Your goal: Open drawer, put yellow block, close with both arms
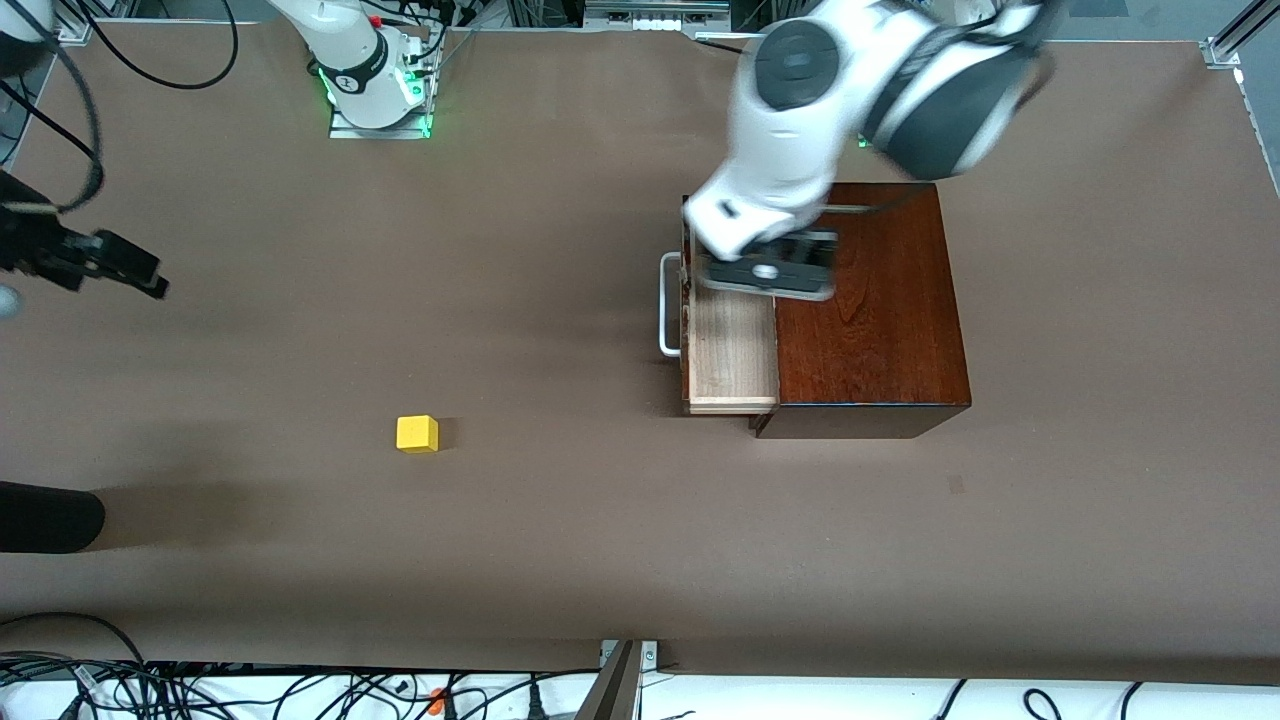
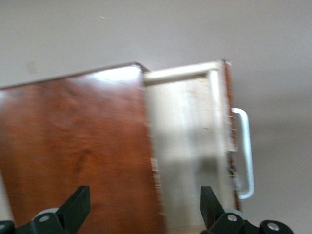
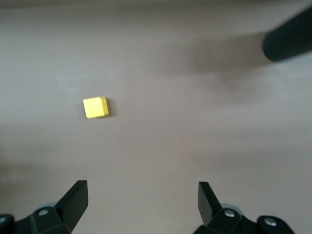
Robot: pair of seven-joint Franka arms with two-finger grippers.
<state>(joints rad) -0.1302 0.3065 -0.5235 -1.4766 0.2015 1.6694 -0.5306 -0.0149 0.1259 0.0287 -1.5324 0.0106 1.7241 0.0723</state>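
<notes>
**Ana:** Right end effector (image 3: 141,207) first: it hangs over the counter (image 1: 600,550) near the edge at the right arm's end, fingers spread wide and empty. What worries you there?

**Ben:** The yellow block (image 1: 417,433) sits alone on the open counter, well apart from that end effector and nearer the front edge. It's small, so a descent slightly off centre could nudge it away or tip it out of the fingers. A dark rounded object (image 1: 45,520) also pokes in at the counter's edge there; a low sweep might clip it.

**Ana:** And further along, at the wooden box (image 1: 870,330)?

**Ben:** The drawer (image 1: 732,350) is pulled partly out, handle (image 1: 668,305) toward the block, tray empty. Left end effector (image 2: 144,209) hovers over the seam between box top and drawer, fingers open, holding nothing. If it lingers, it blocks the drop. The opening looks narrow too, so the block could land on the rim. An uneven push at closing could also shift the box.
</notes>
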